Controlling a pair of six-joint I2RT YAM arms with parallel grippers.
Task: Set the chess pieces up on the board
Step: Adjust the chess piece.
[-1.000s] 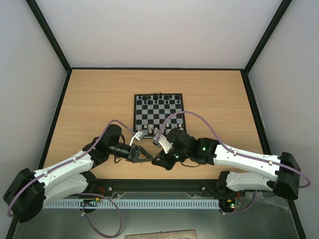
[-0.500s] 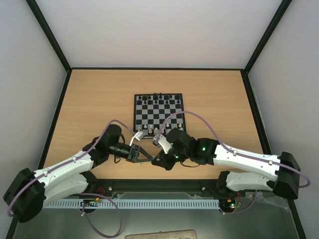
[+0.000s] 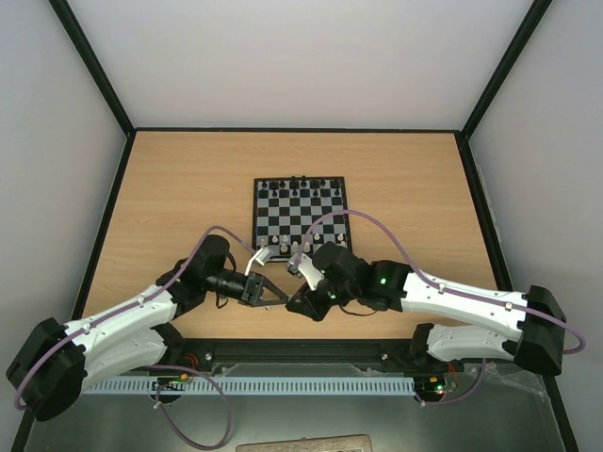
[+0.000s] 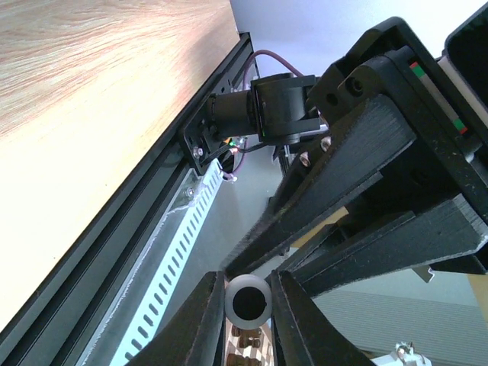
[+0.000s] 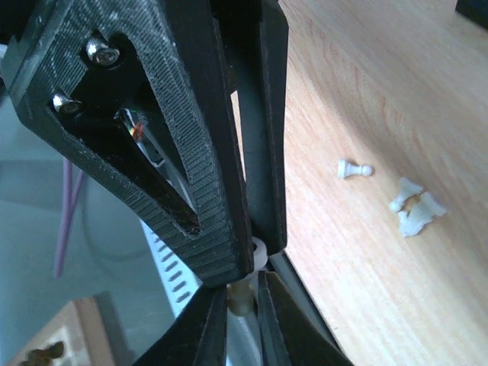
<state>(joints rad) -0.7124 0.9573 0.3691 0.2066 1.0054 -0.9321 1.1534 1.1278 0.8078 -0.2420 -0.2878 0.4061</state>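
The left tool (image 3: 281, 299) pinches a tiny cream plastic chess piece (image 4: 248, 301); the right tool (image 3: 294, 303) grips it too.

- Small square chessboard (image 3: 300, 210): black and pale grey-white checks, black border.
- Wooden tabletop (image 3: 188, 188): light honey-brown with fine streaked grain.
- Tiny plastic chess piece (image 4: 248, 299): cream, its hollow base dark.
- Loose plastic chess pieces (image 5: 353, 168): cream-white.
- Left gripper (image 4: 248, 286) and right gripper (image 5: 242, 290): black, ribbed.
- Arm shells (image 3: 113, 325): white with black joints.
- Thin cable (image 3: 377, 226): purple.
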